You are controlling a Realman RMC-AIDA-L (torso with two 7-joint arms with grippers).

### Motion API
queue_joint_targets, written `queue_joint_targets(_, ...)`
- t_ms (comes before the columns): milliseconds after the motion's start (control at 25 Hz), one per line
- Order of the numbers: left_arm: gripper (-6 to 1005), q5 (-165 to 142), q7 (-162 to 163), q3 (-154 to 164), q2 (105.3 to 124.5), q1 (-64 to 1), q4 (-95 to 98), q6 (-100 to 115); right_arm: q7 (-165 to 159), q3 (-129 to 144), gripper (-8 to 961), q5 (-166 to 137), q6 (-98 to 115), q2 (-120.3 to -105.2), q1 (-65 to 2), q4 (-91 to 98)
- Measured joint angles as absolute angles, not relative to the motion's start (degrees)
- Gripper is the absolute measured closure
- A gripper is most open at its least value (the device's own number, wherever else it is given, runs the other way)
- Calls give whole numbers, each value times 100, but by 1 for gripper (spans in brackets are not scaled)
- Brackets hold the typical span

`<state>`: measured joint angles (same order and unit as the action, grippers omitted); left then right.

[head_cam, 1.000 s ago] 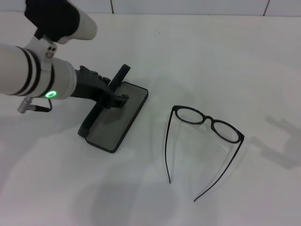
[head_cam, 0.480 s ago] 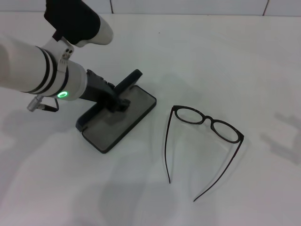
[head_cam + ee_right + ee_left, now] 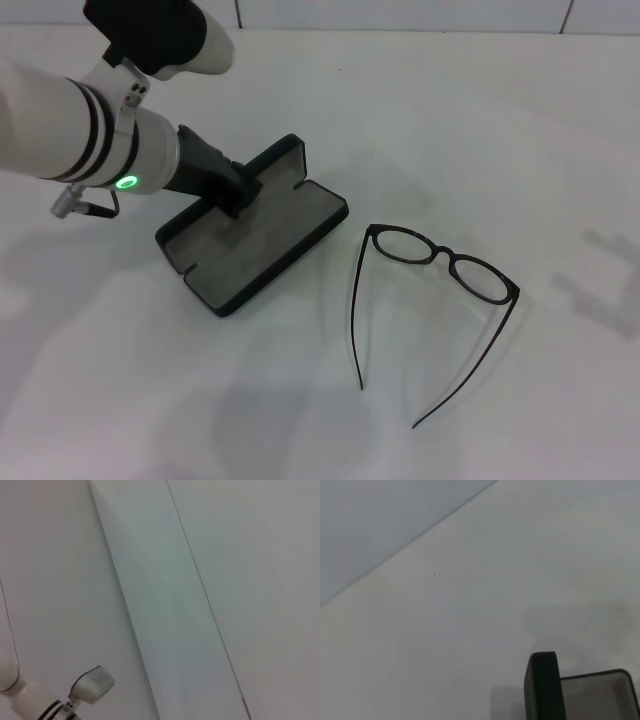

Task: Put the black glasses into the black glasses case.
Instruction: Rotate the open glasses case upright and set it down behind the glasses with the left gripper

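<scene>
Right of centre on the white desk (image 3: 480, 130): the black glasses (image 3: 440, 262), one pair, lying flat and unfolded, both lenses side by side toward the far edge of the frame's spread and both slender temple arms splayed out toward the robot; untouched, nothing near them but the open glasses case. Just beside them, to the robot's left and not touching: the black glasses case (image 3: 250, 245), one, lying open at a slant, grey lining upward, its shallow tray facing the camera and its lid standing up along the far long side. Judged reason for this pose: an open, lining-up tray offers a clear drop for the frame, and the near corner points toward the lenses, shortening the carry. At the lid: the left hand (image 3: 232, 190), black, reaching in from the white forearm with a green light on the wrist, clenched on the black glasses case at the lid's edge, apparently to hold the lid open and steady the shell against sliding. Left wrist view: the case's dark lid edge beside a corner of its grey-lined tray, desk beyond. Right hand: not visible in any view; its wrist camera shows only pale surfaces and part of the left arm. Status, judged: case readied, glasses not yet picked up.
</scene>
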<state>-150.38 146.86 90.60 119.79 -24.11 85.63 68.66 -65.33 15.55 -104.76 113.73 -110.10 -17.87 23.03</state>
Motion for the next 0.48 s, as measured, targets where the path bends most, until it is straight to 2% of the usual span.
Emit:
queue_joint_targets(40, 730, -15037, 14649, 9070, 11982, -2397, 8614, 6866, -6534, 1555, 147, -10442, 11379, -11010, -1764, 2303)
queue_joint_targets(280, 808, -14963, 14307, 9344, 11997, -2378, 8975, 6738, -6537, 1548, 147, -10283, 11384, -11001, -1624, 2302)
queue_joint_targets(480, 808, -14964, 13695, 10029, 11997, -2374, 9085, 6105, -6539, 1545, 147, -10243, 11401, -10979, -1521, 2302)
